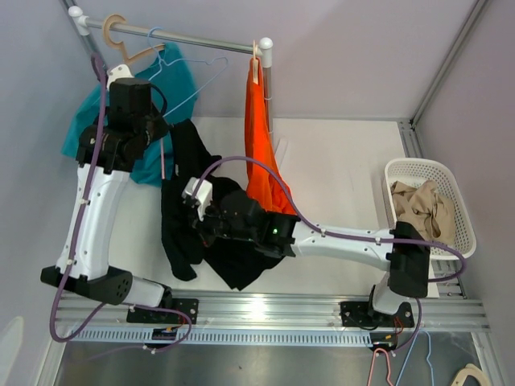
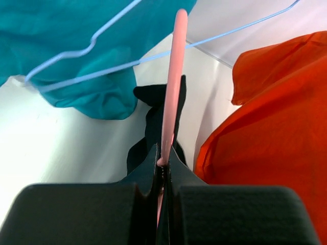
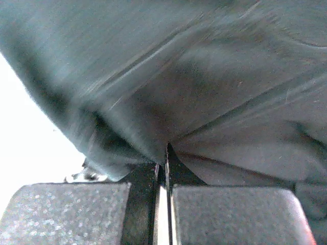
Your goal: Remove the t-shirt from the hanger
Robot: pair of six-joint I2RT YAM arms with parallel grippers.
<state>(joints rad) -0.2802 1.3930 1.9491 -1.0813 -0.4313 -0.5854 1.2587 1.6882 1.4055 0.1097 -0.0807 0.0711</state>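
Black t-shirt (image 1: pixel 179 225) hangs above the bench (image 1: pixel 338 169) from the pink hanger (image 2: pixel 172 87) clamped in your left jaws; your right jaws pinch its cloth. A teal shirt (image 1: pixel 181 80) and an orange shirt (image 1: pixel 257 137) flank it. The basket (image 1: pixel 409 162) holds beige cloth (image 1: pixel 420 207).

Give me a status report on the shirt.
Left gripper shut on pink hanger. Right gripper shut on black shirt. Orange shirt hanging close beside.

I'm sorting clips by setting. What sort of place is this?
Probably a lab test cell set up as a laundry corner: a clothes rail with hung garments, a white laundry basket of clothes, and plain white walls in a metal frame.
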